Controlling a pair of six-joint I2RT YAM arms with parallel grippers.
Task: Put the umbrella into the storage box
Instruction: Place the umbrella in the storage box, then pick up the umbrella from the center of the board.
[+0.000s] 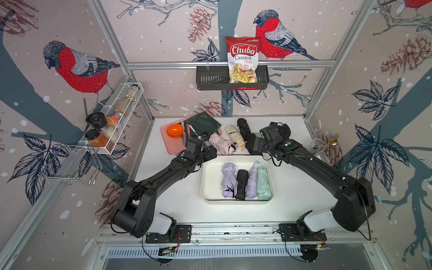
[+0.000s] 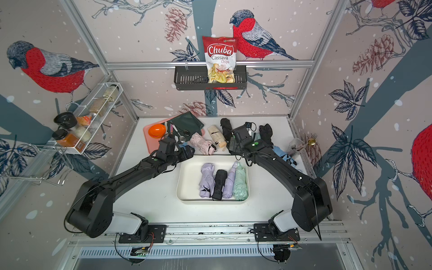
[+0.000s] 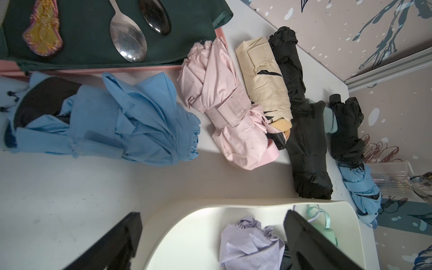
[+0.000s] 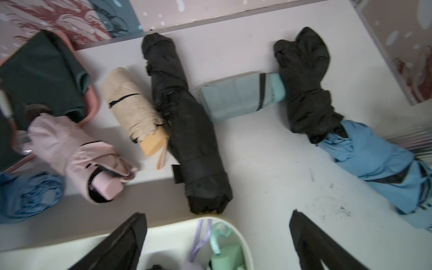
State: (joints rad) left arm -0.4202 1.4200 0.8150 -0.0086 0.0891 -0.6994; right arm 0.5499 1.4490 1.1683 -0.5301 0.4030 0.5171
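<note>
So, both arms are at the far edge of the large off-white rectangular plastic storage box [image 1: 211, 177], which sits on the white desk [image 1: 177, 201] between them. Four folded umbrellas lie side by side in it, touching, with the left part of the box bare: a lavender fabric umbrella [image 1: 228, 180], a short black umbrella [image 1: 242, 184], a slimmer lavender umbrella [image 1: 252, 181] and a mint green umbrella [image 1: 264, 185]. The left gripper [image 3: 211, 216] hangs over the box's far left corner, jaws spread wide with nothing between them. The right gripper [image 4: 217, 214] is the same deal over the far right corner, wide apart and empty, with the mint one's handle and cord loop showing under it in the right wrist view. Out on the desk behind the box there's a pale pink folded umbrella [image 1: 221, 146] with its tip against the corner of a flat pink tray [image 3: 117, 70]. Just beside that is a cream folded umbrella [image 1: 235, 135], and a long black folded umbrella [image 4: 187, 131] touches the cream one. Further right, a pale teal folded umbrella [image 4: 233, 100] butts into a crumpled black umbrella [image 4: 306, 88], which overlaps a light blue umbrella [image 4: 374, 159]. Another rumpled light blue umbrella [image 3: 105, 119] lies right along the tray's edge under the left arm. The tray carries a dark green cloth [image 3: 81, 35] with two spoons on it.
</note>
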